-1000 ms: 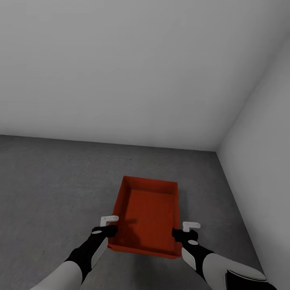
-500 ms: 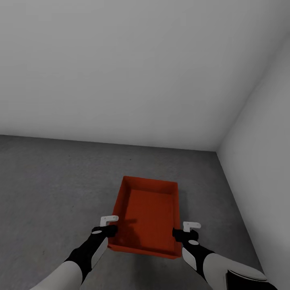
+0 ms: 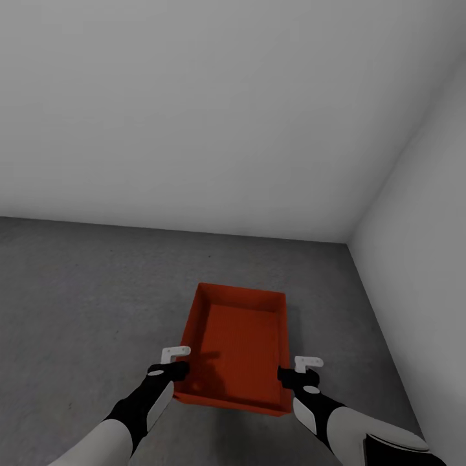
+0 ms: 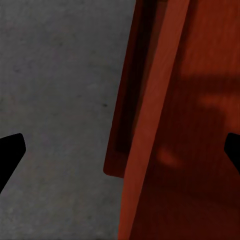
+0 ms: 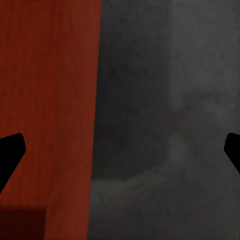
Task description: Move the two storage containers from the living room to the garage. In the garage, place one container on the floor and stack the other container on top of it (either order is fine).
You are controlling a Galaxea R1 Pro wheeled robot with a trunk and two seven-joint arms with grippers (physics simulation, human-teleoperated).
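Grey speckled floor [image 3: 84,285] under pale bare walls [image 3: 194,110]. Orange-red thin-walled storage container [image 3: 236,343] near the corner. Left pincer [image 3: 169,366] and right pincer [image 3: 299,374] spread wide astride its long rims, holding nothing.

orange-red storage container [image 3: 236,346] on floor [image 3: 84,285]

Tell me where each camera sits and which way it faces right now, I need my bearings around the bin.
Head view: on the head, facing forward and down at the storage container on the floor; both forearms, left gripper, right gripper show.
Left wrist view: near the left gripper, looking down over the container's side wall; dark fingertips show.
Right wrist view: near the right gripper, same on the opposite wall.
Shared: all three show the container and floor.
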